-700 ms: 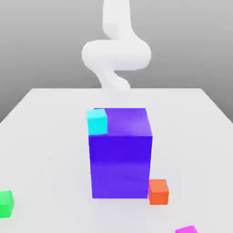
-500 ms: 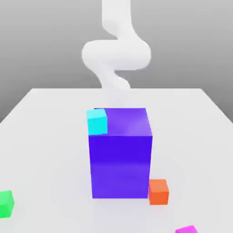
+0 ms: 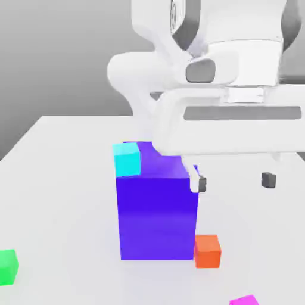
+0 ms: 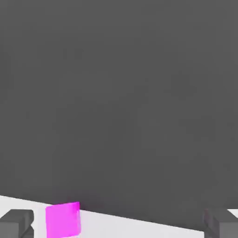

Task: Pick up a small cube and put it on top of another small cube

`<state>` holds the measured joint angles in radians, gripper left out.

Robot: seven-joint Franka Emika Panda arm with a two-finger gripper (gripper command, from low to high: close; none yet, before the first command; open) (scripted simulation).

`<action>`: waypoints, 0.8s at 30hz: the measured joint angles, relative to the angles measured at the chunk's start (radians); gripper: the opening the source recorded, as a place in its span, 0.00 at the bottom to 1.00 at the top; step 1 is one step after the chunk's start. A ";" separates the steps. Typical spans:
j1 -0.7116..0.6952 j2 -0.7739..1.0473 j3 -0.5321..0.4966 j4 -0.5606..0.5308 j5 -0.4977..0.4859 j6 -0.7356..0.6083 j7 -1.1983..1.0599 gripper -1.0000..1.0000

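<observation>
Gripper: we see the gripper (image 3: 235, 181) hanging above the table (image 3: 65, 179), its 2 dark fingertips (image 3: 202, 184) spread wide apart with nothing between them, so it is released. One tip hangs in front of the upper edge of the big blue-purple block (image 3: 158, 217), the other floats free toward the exterior view's right.

Magenta cube: the small magenta cube (image 3: 245, 300) lies on the table at the lower edge of the exterior view, at about 6 o'clock from the gripper and well apart from it. In the hand view we see it (image 4: 63, 219) near one fingertip (image 4: 16, 223), untouched.

Green cube: the small green cube (image 3: 8, 266) rests at about 8 o'clock from the gripper, far off.

Other cubes: 1 cyan cube (image 3: 127, 159) sits on the block's top corner; 1 orange cube (image 3: 207, 251) stands just beside the block's base.
</observation>
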<state>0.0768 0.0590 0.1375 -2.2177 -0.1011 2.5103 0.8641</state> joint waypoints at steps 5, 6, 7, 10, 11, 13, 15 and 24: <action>0.027 0.181 0.011 0.017 -0.019 0.044 0.012 0.50; 0.033 0.217 0.014 0.021 -0.022 0.053 0.014 0.50; 0.039 0.253 0.016 0.024 -0.024 0.062 0.015 0.50; 0.058 0.361 0.020 0.036 -0.032 0.097 0.020 0.50; 0.064 0.398 0.015 0.043 -0.039 0.119 0.025 0.50; 0.077 0.470 0.000 0.059 -0.055 0.170 0.037 0.50; 0.084 0.503 -0.008 0.067 -0.062 0.195 0.042 0.00; 0.072 0.424 0.009 0.048 -0.040 0.134 0.025 0.00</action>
<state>0.1484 0.4829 0.1469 -2.1698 -0.1410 2.6446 0.8894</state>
